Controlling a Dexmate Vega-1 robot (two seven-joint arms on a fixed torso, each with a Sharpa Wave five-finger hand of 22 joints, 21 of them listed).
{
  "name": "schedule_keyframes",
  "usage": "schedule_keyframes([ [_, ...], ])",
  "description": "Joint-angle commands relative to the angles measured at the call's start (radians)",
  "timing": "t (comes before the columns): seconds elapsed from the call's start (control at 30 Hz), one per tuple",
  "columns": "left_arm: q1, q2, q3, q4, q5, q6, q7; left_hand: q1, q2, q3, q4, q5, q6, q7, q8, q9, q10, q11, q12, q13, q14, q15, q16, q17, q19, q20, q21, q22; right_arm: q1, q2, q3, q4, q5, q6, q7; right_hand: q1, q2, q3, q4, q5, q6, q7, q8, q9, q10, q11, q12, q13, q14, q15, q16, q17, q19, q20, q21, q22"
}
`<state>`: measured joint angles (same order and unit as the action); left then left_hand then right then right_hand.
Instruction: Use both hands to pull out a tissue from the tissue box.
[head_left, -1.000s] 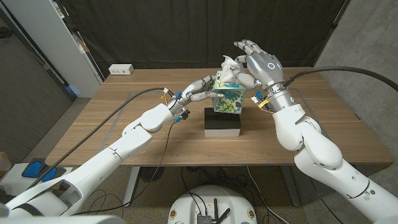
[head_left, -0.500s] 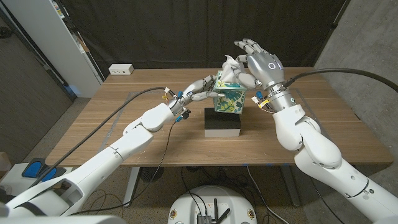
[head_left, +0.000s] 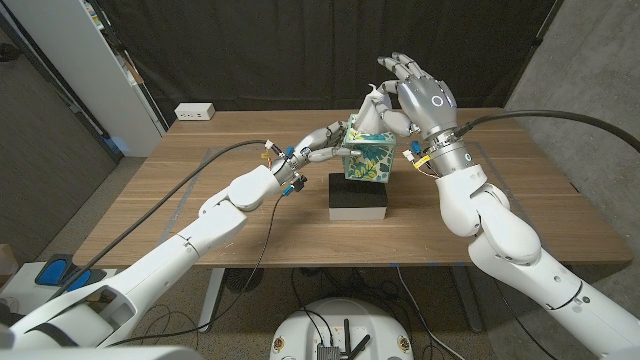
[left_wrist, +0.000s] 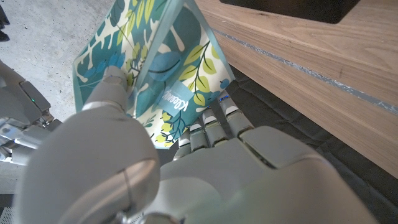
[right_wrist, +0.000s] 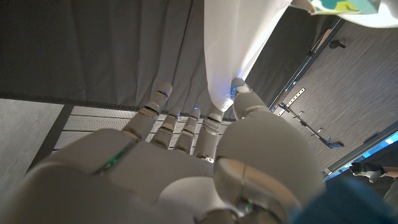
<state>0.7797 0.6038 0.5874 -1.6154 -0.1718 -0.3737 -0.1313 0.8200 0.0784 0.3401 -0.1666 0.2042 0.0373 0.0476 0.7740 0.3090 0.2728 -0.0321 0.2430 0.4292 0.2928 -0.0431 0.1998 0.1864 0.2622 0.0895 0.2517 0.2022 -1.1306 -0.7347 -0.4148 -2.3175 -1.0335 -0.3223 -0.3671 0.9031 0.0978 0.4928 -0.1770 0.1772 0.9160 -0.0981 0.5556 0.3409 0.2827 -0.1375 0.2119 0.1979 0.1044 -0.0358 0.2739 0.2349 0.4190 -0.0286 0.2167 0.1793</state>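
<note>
A teal tissue box (head_left: 368, 158) with a leaf print is held in the air above a black block (head_left: 359, 197) at the table's middle. My left hand (head_left: 322, 140) grips the box's left side, fingers pressed on its printed wall (left_wrist: 165, 93). Above the box my right hand (head_left: 415, 100) pinches the white tissue (head_left: 372, 108) between thumb and a finger. The tissue (right_wrist: 239, 43) hangs stretched from that pinch toward the box's opening.
The wooden table (head_left: 200, 190) has bare room left and right of the block. A white power strip (head_left: 195, 112) lies at its far left corner. A dark curtain hangs behind. A white cabinet (head_left: 90, 70) stands at the left.
My right hand has risen a little and drawn the tissue taller out of the box. The left hand and box have stayed put.
</note>
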Motion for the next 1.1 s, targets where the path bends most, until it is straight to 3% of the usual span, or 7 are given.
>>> schedule_keyframes([
  [0.03, -0.008, -0.005, 0.004, 0.010, -0.001, -0.002, -0.005, 0.004, 0.004, 0.005, -0.001, 0.002, 0.001, -0.003, 0.010, 0.002, 0.006, 0.001, -0.006, 0.002, -0.003, -0.007, -0.002, 0.000, -0.002, -0.005, 0.006, 0.004, 0.034, 0.009, -0.022, 0.018, -0.046, -0.008, -0.016, 0.003, 0.010, -0.003, 0.003, -0.003, 0.004, -0.007, 0.011, 0.002, 0.009, -0.004, -0.002, 0.003, 0.009, -0.082, 0.006, 0.007, 0.000, -0.005, 0.008, 0.003],
  [0.5, -0.011, -0.009, 0.005, 0.016, 0.002, -0.006, 0.001, 0.004, 0.003, 0.005, -0.001, 0.002, 0.001, -0.006, 0.013, 0.001, 0.009, 0.001, -0.006, 0.003, -0.001, -0.007, -0.001, 0.000, -0.002, -0.006, 0.007, 0.004, 0.060, 0.027, -0.027, 0.032, -0.068, -0.018, -0.046, 0.008, 0.012, -0.013, 0.006, -0.003, -0.008, -0.010, 0.012, -0.001, 0.011, -0.005, -0.004, 0.004, 0.008, -0.083, 0.010, 0.012, 0.000, -0.006, 0.006, 0.003],
  [1.1, -0.010, -0.007, 0.005, 0.008, 0.003, 0.006, 0.004, 0.005, 0.003, 0.005, -0.001, 0.002, 0.000, -0.005, 0.016, 0.000, 0.009, 0.000, -0.007, 0.005, -0.003, -0.008, -0.001, 0.000, -0.002, -0.005, 0.007, 0.004, 0.085, 0.063, -0.024, 0.080, -0.041, 0.008, -0.193, 0.014, 0.014, -0.024, 0.008, -0.003, -0.008, -0.009, 0.018, -0.004, 0.016, -0.008, -0.005, 0.004, 0.009, -0.088, 0.016, 0.019, 0.006, -0.007, 0.007, 0.003],
])
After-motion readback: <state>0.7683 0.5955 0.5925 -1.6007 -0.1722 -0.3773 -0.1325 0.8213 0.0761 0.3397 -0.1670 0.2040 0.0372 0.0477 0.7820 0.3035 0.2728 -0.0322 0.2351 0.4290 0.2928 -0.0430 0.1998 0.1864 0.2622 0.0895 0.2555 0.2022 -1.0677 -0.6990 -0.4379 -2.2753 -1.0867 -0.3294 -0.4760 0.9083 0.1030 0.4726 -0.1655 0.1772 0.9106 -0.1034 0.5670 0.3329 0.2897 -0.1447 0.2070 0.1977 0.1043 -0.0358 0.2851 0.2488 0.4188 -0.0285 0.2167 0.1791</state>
